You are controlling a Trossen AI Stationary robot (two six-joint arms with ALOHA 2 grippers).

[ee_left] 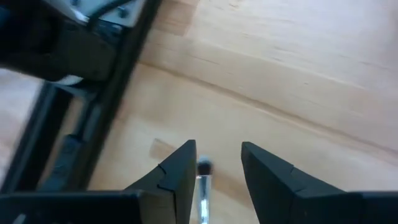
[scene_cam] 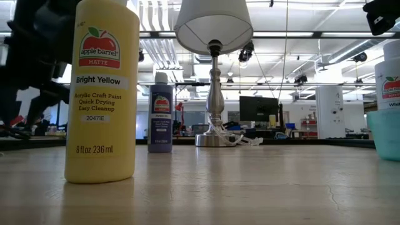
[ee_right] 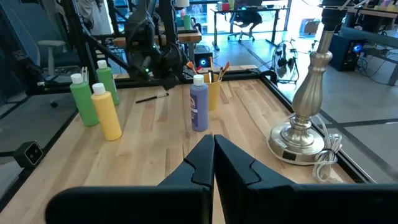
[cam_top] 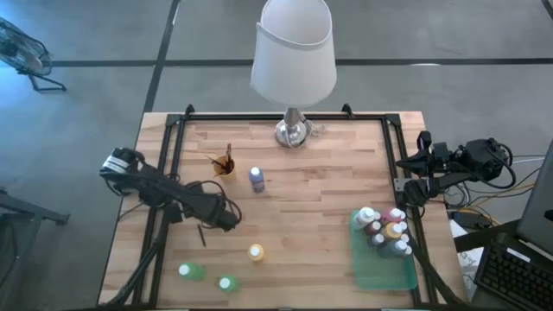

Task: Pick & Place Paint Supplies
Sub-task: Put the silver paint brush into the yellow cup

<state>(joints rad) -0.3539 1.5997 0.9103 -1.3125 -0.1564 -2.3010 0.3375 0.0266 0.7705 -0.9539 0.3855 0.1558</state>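
Currently several bottles (cam_top: 384,231) fill the tray (cam_top: 380,272); four remain on the desk (cam_top: 311,199); my left hand (ee_left: 217,180) straddles a brush (ee_left: 203,186), half-open.

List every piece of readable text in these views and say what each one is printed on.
All on the yellow paint bottle, low view:
"apple barrel"
"MATTE"
"Bright Yellow"
"Acrylic Craft Paint"
"Quick Drying"
"Easy Cleanup"
"20471E"
"8 fl oz 236 ml"

On the white bottle at the right edge: "Whit", cut off by the frame.

Purple bottle: label too small to read.

High and wrist views: no legible text.
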